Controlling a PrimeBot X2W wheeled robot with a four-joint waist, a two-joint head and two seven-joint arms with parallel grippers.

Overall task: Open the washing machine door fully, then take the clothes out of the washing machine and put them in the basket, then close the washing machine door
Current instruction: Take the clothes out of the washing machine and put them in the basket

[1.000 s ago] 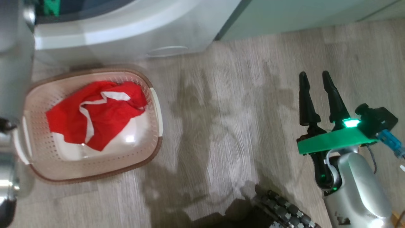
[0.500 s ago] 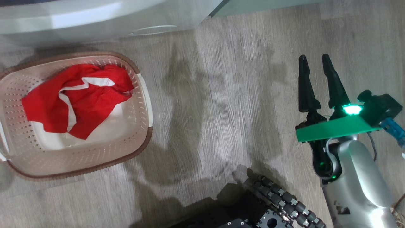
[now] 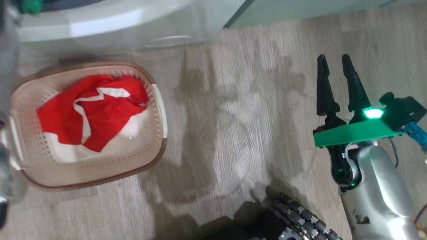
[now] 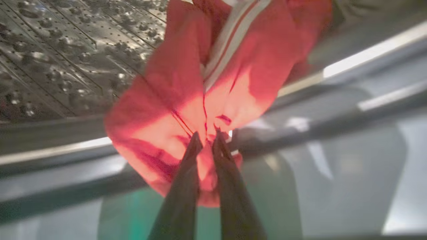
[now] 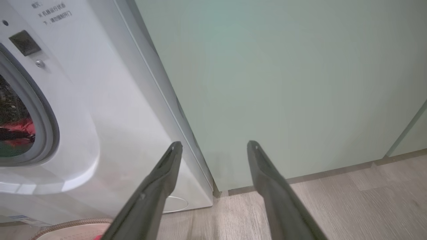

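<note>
The red garment [image 4: 173, 100] was blurred, its top cut off, draped over the drum's [image 4: 50, 50] lip. The left pincer [image 4: 206, 135] pinched its lower fold. The right pincer [image 3: 333, 57] hung wide, well apart from the basket [image 3: 162, 146].

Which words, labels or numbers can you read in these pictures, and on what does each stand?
On the washing machine, upper front: grey printed lines, too small to read.
On its lower front: a pale sticker, too blurred to read.
Nothing else bears readable text.
</note>
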